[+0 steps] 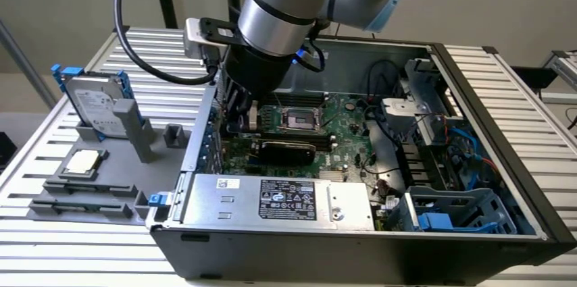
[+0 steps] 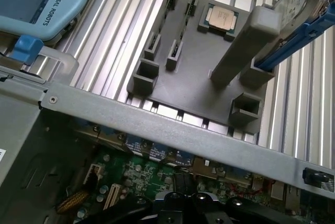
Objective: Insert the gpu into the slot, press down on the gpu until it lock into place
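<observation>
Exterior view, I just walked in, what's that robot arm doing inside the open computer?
A robot arm is reaching down into an open computer case lying on a slatted table. Its gripper is shut, low over the motherboard, close to the case wall on the exterior view's left. The gpu lies across the board near the gripper; it isn't gripped, but I can't tell whether it is locked in. A hard drive and a processor chip sit on a grey holder outside the case.
</observation>
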Available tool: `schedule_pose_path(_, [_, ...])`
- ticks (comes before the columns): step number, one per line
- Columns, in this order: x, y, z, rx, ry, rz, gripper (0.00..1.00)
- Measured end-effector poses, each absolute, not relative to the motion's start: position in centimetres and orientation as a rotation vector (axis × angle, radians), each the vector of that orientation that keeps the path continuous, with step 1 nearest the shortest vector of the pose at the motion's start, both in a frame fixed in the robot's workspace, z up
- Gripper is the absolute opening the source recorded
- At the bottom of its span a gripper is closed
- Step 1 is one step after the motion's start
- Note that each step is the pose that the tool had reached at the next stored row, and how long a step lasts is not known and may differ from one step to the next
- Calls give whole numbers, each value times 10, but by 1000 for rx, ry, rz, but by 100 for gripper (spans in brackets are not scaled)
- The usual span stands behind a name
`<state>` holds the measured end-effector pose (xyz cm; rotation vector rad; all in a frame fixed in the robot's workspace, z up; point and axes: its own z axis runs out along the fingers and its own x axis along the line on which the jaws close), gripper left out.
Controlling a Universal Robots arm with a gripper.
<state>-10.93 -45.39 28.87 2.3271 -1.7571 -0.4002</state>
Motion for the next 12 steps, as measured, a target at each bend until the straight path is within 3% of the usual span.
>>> schedule_pose_path(12, [-106,-454,289,2313,-1745,-426,11])
